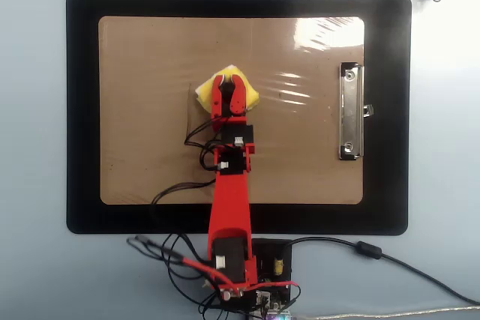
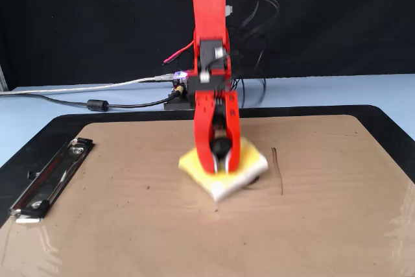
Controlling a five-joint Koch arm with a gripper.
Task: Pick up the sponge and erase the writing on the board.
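My gripper [image 1: 227,82] is clamped on the middle of the sponge [image 1: 250,96], one red finger [image 2: 204,154] on each side of it. In the fixed view the gripper [image 2: 219,163] points straight down, and the sponge [image 2: 224,172] lies flat on the board [image 2: 130,225] beneath it, yellow on top with a white edge facing the camera.

From overhead, the sponge sits a little left of the board's [image 1: 142,65] middle and nearer its far edge than the edge by my base. It is turned so that its corners point toward the board's edges. My red arm [image 1: 230,185] reaches to it from the near edge, and dark cables [image 1: 187,185] trail over the board beside the arm.

Of the writing [image 2: 278,168] I can see one thin dark stroke in the fixed view, just to the right of the sponge and apart from it, running toward the board's near edge. A small dark mark shows at the sponge's right corner, too unclear to read. In the overhead view a faint line [image 1: 187,121] lies just left of the sponge.

The silver clip [image 1: 349,111] lies along the board's right edge overhead, well apart from the sponge. The board rests on a black mat [image 1: 82,110].
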